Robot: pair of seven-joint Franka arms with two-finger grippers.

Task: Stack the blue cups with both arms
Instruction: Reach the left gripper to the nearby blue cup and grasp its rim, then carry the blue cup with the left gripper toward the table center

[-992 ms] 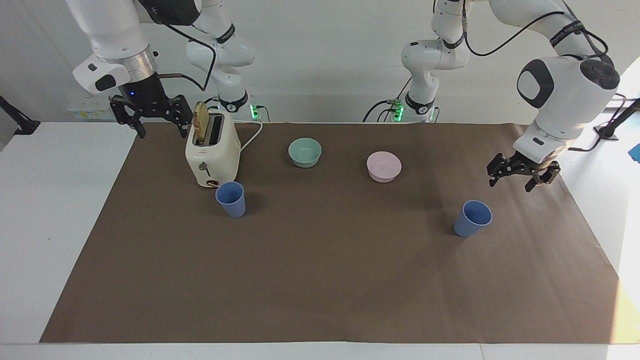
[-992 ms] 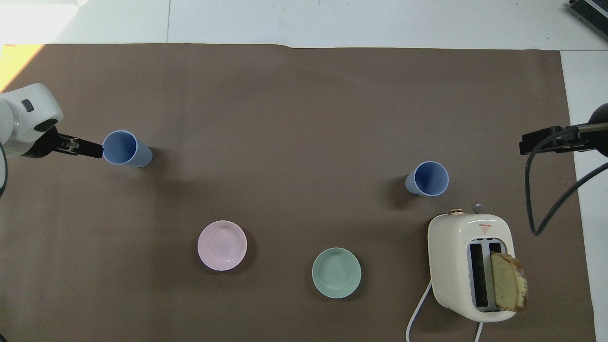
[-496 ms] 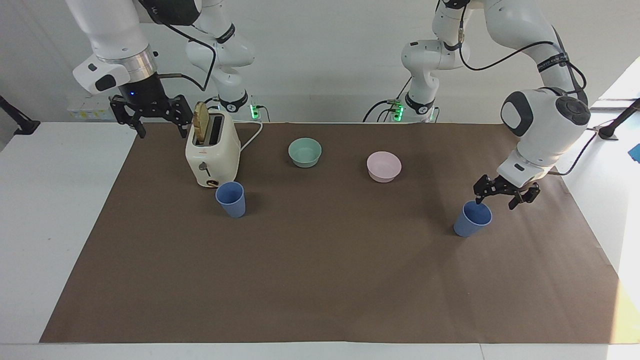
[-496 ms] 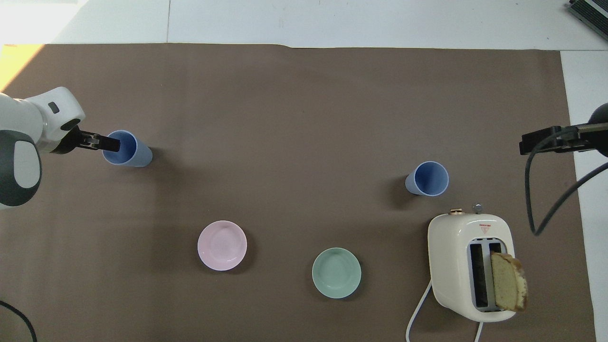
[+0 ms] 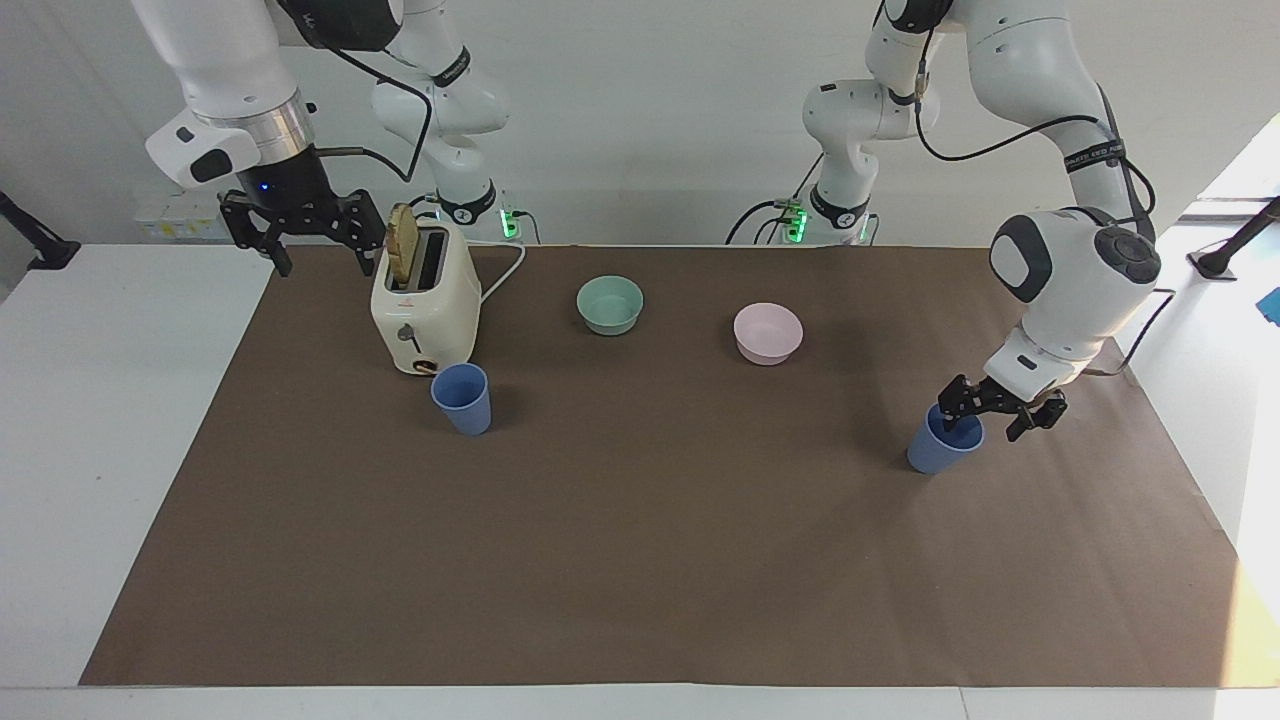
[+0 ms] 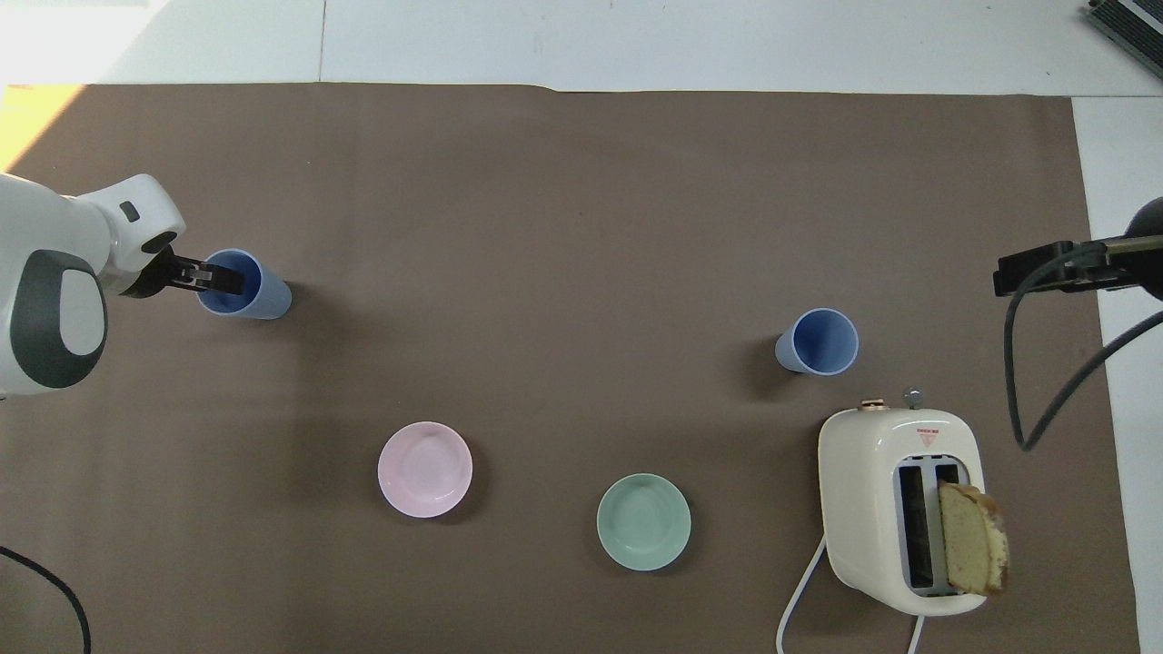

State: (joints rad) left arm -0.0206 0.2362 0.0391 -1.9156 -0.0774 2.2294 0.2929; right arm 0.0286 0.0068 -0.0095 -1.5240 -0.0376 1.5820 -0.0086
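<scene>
One blue cup [image 5: 938,450] stands upright on the brown mat at the left arm's end; it also shows in the overhead view [image 6: 259,292]. My left gripper [image 5: 992,412] is open and low at this cup's rim, one finger inside the cup and the other outside; in the overhead view the left gripper [image 6: 207,275] reaches over the rim. The other blue cup [image 5: 462,398] stands upright beside the toaster, also in the overhead view [image 6: 818,341]. My right gripper [image 5: 300,232] waits open in the air over the mat's edge next to the toaster, seen overhead as well [image 6: 1045,268].
A cream toaster [image 5: 425,305] with a bread slice [image 5: 402,245] in a slot stands nearer to the robots than the second cup. A green bowl [image 5: 610,304] and a pink bowl [image 5: 768,333] sit mid-table on the brown mat [image 5: 650,540].
My left gripper has come down and moved toward the cup at its end, from beside and above it to straddling its rim. The right arm has not moved.
</scene>
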